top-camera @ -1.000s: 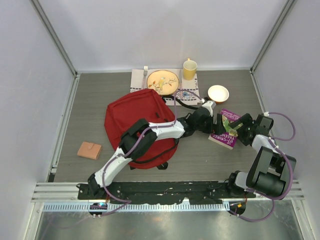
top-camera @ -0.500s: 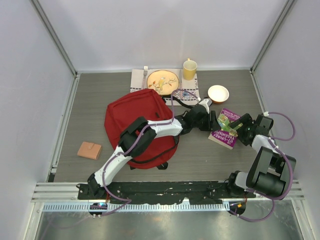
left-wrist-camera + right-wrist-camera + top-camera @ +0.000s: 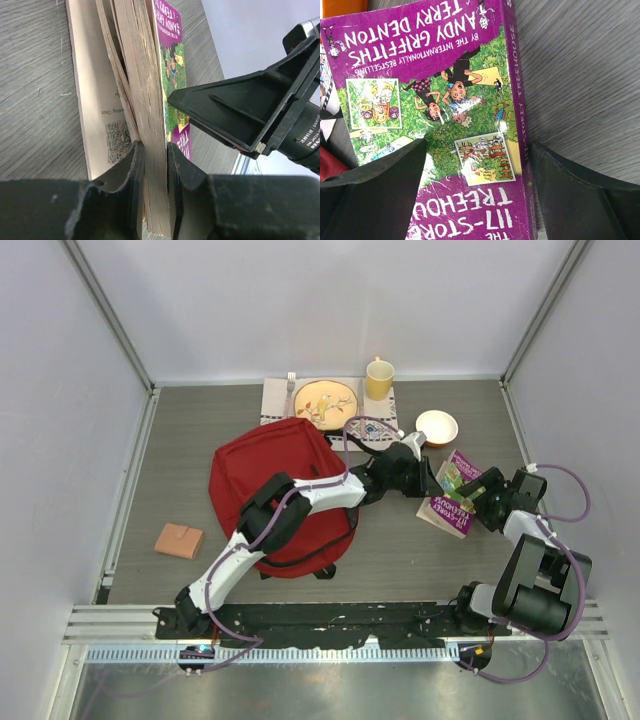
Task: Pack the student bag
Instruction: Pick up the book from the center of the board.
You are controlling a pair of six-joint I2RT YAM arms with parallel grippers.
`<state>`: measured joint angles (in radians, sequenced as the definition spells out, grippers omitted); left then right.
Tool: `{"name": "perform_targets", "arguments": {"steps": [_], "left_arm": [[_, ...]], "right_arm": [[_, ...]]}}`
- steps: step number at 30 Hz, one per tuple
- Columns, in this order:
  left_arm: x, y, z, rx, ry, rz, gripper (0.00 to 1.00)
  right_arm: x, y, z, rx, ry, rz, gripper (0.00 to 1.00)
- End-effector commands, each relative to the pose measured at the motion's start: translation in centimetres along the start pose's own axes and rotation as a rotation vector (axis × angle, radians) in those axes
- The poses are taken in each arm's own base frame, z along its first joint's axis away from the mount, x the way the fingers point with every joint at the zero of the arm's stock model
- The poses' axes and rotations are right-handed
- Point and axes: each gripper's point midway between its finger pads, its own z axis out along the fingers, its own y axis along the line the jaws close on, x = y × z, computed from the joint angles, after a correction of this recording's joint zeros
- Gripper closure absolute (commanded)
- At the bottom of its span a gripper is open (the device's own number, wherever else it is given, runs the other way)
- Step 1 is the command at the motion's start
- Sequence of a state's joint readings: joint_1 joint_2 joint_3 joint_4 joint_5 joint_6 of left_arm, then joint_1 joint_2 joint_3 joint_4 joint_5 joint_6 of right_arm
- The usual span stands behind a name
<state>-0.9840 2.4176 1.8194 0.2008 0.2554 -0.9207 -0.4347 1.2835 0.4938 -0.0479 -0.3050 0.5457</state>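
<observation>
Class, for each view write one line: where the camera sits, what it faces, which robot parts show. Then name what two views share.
Top external: high behind the bases, looking down on left arm, right arm, backpack, book.
Left wrist: low by the table, facing the book's page edge; left gripper clamps it, a right finger shows.
Right wrist: looks onto the cover; right gripper open below.
Shared: the book, in all three.

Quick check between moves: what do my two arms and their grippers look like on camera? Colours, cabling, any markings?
The left arm and right arm both have white links and bulky black joint housings. Each is trailed by a looping lavender cable. The left gripper and right gripper are matte black with flat, wedge-shaped fingers. The right gripper's body carries small white lettering, too small to read.
</observation>
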Motion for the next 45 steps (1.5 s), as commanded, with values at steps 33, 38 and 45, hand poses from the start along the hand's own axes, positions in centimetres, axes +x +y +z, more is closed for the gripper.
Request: {"name": "perform_targets", "arguments": {"steps": [33,38,45], "left_arm": [[-9.4,-9.0,-20.7,0.075,-0.247,0.155,1.00],[-9.5,-10.4,-22.4,0.145,-0.293,0.142,1.00],[-10.7,-13.4,-25.4,0.230,-0.369,0.145,1.00]], "right_arm": [[4.6,12.9,-12.9,-0.626,0.186,0.110,0.04],[4.8,14.5,-13.7,-0.725,0.187,0.116,0.04],[6.0,14.5,-13.6,-0.715,0.226,0.112,0.04]]}}
